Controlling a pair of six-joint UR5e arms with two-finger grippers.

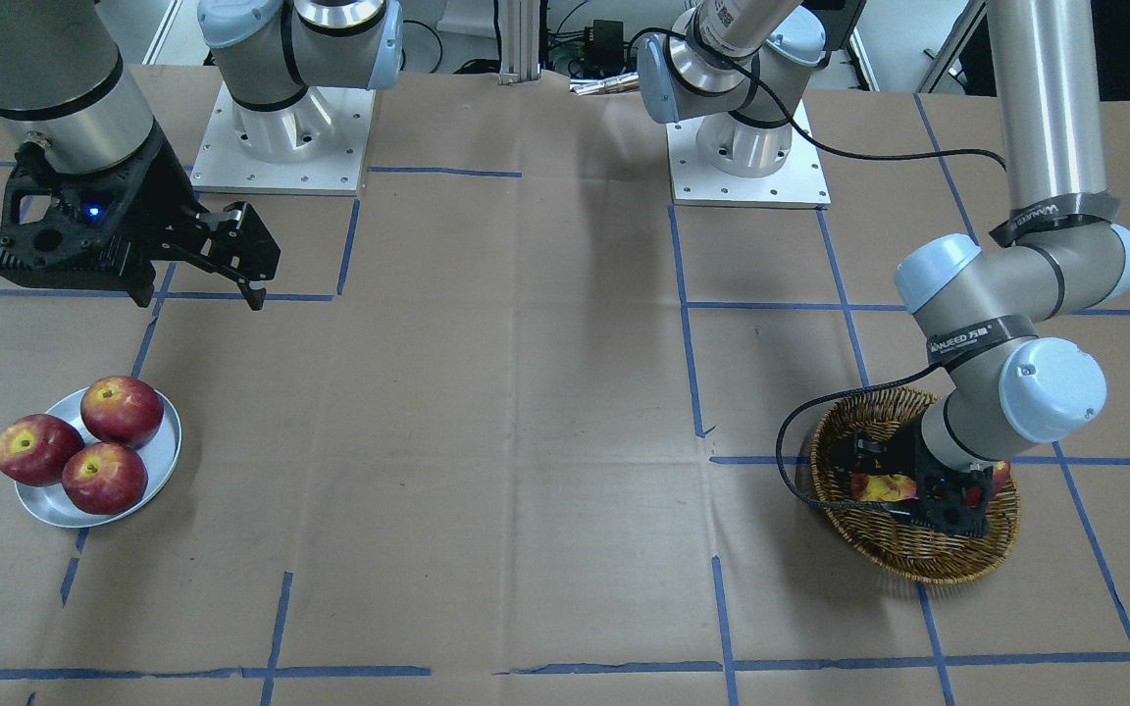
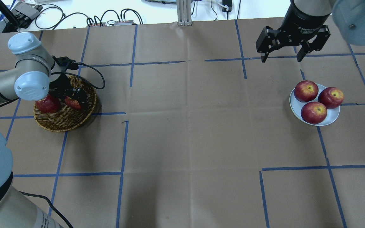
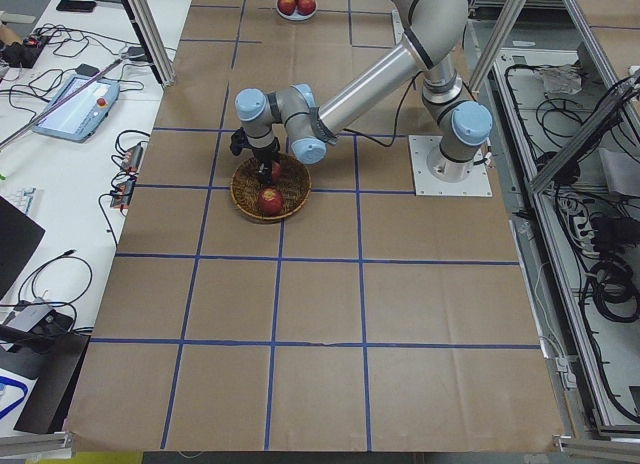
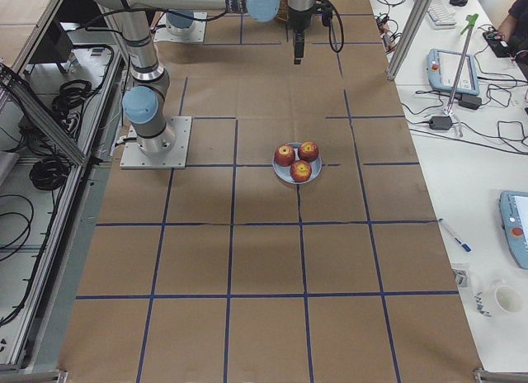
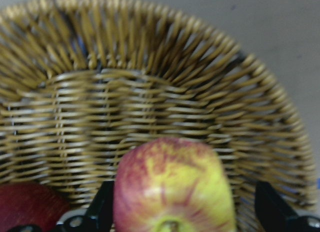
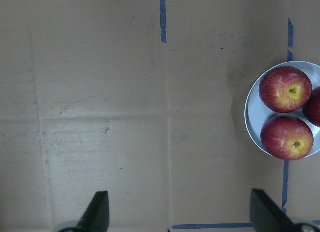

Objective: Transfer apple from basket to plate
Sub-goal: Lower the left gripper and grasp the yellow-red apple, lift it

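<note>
The yellow-streaked apple (image 5: 172, 187) lies in the wicker basket (image 2: 62, 122), which stands on the robot's left side of the table. My left gripper (image 2: 74, 97) is down inside the basket with its jaws open, one on each side of this apple. The wrist view shows the left finger (image 5: 105, 207) next to the apple's skin and a gap before the right finger. The apple also shows in the front view (image 1: 881, 486). The pale bluish-white plate (image 2: 294, 102) is on the robot's right side. My right gripper (image 2: 281, 57) is open and empty, above the table near the plate.
A dark red apple (image 2: 47, 104) lies in the basket beside the left gripper. Three dark red apples (image 2: 313, 112) fill most of the plate (image 6: 251, 117). Brown paper with blue tape lines covers the table. The arm bases (image 1: 281, 137) stand at the robot's edge.
</note>
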